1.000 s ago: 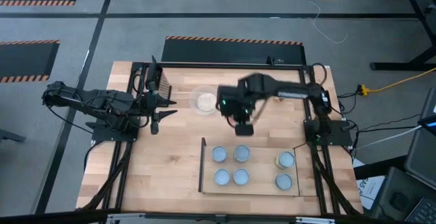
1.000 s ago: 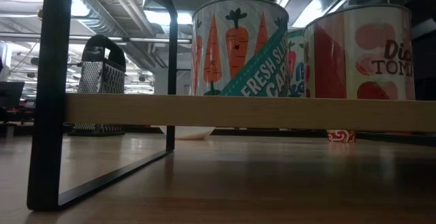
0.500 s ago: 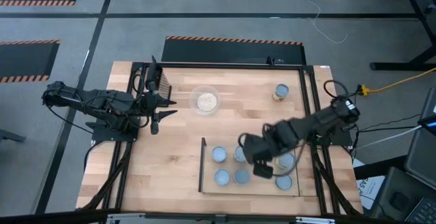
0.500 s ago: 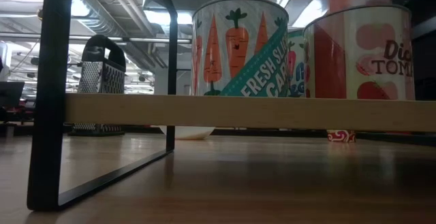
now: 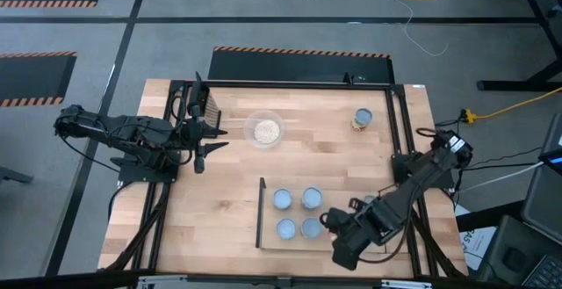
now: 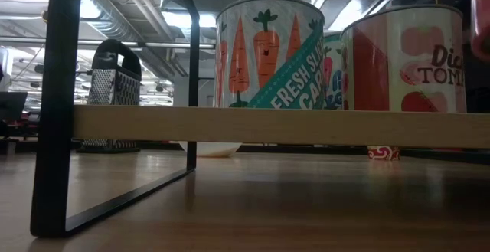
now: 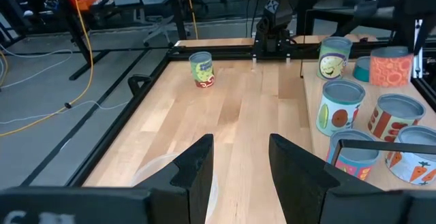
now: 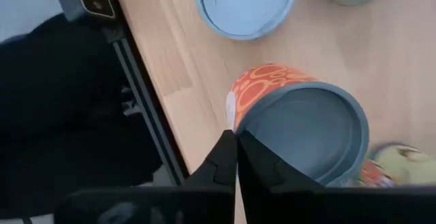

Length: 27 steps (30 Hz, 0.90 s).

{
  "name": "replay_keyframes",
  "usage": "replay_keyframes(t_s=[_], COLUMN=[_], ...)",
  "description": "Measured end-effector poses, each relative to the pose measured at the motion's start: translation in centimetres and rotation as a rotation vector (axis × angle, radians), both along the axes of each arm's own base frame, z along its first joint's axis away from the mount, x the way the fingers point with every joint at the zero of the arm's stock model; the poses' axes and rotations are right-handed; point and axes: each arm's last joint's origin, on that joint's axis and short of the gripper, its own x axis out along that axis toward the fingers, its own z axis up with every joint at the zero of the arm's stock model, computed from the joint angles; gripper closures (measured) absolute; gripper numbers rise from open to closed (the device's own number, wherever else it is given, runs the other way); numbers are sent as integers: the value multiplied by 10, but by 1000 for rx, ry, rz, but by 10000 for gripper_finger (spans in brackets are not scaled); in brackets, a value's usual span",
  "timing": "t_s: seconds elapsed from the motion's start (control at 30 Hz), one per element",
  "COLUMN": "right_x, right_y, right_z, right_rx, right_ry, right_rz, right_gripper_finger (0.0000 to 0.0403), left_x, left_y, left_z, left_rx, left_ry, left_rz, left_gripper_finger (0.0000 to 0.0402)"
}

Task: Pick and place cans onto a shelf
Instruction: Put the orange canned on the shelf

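While four cans (image 5: 297,213) stood grouped at the shelf's (image 5: 260,214) left end, the right gripper (image 8: 236,157), fingers pressed together, held an orange can (image 8: 300,122) by its rim; the left gripper (image 7: 238,166) waited spread.

In the high view the shelf (image 5: 318,238) occupies the lower centre of the table (image 5: 228,192). Four cans (image 5: 296,213) stand in a tight two-by-two block on its left half, with little room between them. The right arm (image 5: 413,184) lies diagonally across the shelf's right half, and the right gripper (image 5: 342,241), fingers closed together, sits low over the near edge just right of the block. Bare table extends left of the shelf and across the centre. In the upper part stand a clear bowl (image 5: 264,131) and a lone can (image 5: 362,119), well apart, with bare table between them. The left gripper (image 5: 211,135), fingers apart, waits at the left edge beside a grater (image 5: 206,106).
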Motion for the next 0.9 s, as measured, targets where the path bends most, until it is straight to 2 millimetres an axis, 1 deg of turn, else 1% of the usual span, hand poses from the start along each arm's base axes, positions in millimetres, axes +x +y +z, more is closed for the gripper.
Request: replay_keyframes(t_s=[0.2, 0.37, 0.5, 0.9], right_x=[1, -2, -3, -3], right_y=[4, 1, 0, 0], right_z=[-25, -39, -42, -42], right_rx=[19, -1, -7, -9], right_ry=[-26, -1, 9, 7], right_rz=[-6, -10, -15, -7], right_gripper_finger=[397, 396, 396, 396], left_x=[0, 0, 0, 0], left_y=[0, 0, 0, 0], left_z=[0, 0, 0, 0], left_rx=[-1, -2, -4, -1], left_ry=[-1, -1, -2, -1], left_rz=[0, 1, 1, 0], left_gripper_finger=[266, 266, 266, 266])
